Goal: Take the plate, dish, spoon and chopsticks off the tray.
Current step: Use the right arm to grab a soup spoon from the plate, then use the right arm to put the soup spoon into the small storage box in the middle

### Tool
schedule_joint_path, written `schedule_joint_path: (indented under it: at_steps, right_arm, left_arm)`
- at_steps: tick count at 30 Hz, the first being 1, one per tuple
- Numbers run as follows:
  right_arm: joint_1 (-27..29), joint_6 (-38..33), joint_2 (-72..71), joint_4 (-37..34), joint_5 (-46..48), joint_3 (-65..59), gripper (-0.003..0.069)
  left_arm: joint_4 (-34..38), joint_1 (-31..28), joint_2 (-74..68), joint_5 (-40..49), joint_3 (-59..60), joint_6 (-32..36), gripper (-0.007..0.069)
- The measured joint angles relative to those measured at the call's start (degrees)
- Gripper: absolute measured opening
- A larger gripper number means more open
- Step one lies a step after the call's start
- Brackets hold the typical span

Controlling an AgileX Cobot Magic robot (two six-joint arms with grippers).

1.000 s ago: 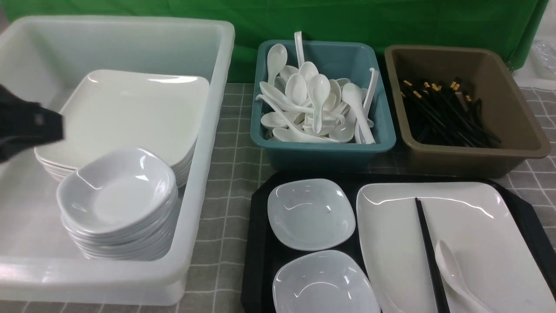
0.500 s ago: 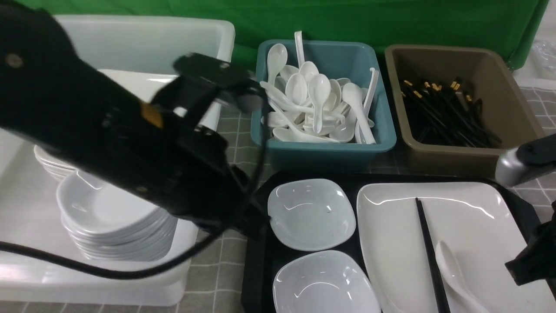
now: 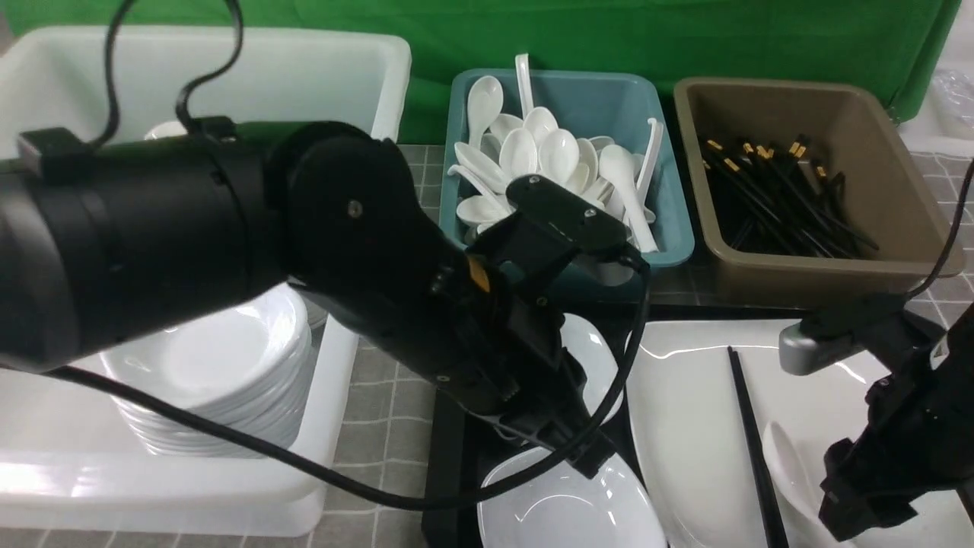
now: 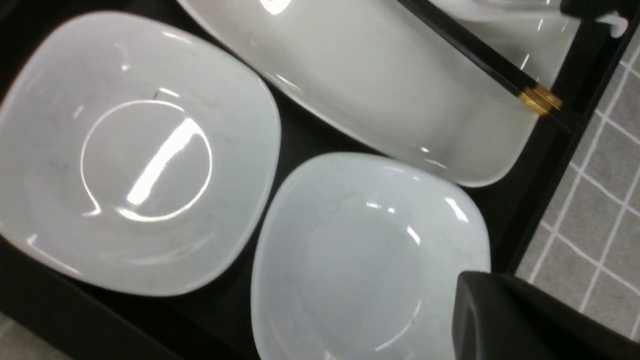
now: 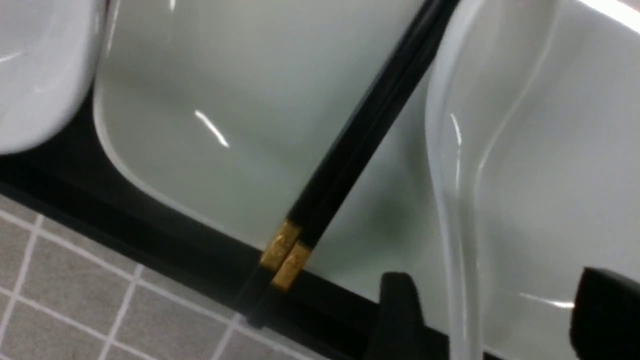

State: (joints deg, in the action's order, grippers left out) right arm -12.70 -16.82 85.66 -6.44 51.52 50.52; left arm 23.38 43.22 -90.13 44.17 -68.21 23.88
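My right gripper (image 5: 500, 312) stands wide open, holding nothing, jaws either side of the handle of the spoon (image 5: 480, 65), which lies on the plate (image 5: 225, 90) just beneath me. It looks light, hard, glossy and slippery, so I'd pinch the thick handle squarely.

Surfaces: plate (image 3: 685, 411) glossy, smooth white; tray (image 5: 150, 220) matt black plastic; chopsticks (image 5: 350, 150) smooth black, gold metallic-looking end bands (image 5: 282, 255); tablecloth (image 3: 388, 411) matt grey cloth.

Front camera looks forward over the tray (image 3: 723, 312); both wrist cameras closely share the plate (image 4: 375, 75).
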Motion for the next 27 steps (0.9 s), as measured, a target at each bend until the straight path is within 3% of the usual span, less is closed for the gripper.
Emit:
schedule_joint_path:
  at_steps: [4,9,12,15,16,23,27]
  right_arm:
    - [0.00,-0.55,5.03,-0.17,-0.83,0.04,0.0536]
    - [0.00,-0.57,8.58,-0.12,-1.92,0.04,0.0485]
    - [0.00,-0.57,10.14,-0.12,-2.06,0.04,0.0379]
    - [0.00,-0.62,10.21,-0.17,-2.13,0.04,0.0174]
    - [0.00,-0.62,10.00,-0.18,-2.08,0.06,0.0141]
    - [0.00,1.21,4.41,-0.29,1.58,3.39,0.0146]
    - [0.00,1.41,0.06,-4.41,2.54,10.67,0.0146]
  left_arm:
    - [0.25,0.00,-1.29,-2.48,-0.50,1.18,0.0002]
    - [0.24,0.00,-1.38,-2.66,-0.50,1.68,0.0002]
    - [0.24,0.00,-1.38,-2.76,-0.50,1.79,0.0002]
    - [0.24,0.00,-1.38,-2.76,-0.50,1.79,0.0002]
    - [0.24,0.00,-1.38,-2.76,-0.50,1.62,0.0002]
    - [-5.43,-0.90,-1.38,-3.34,-1.91,-7.60,0.0002]
    - [-6.65,-4.80,-1.38,-2.09,-6.45,-9.97,0.0002]
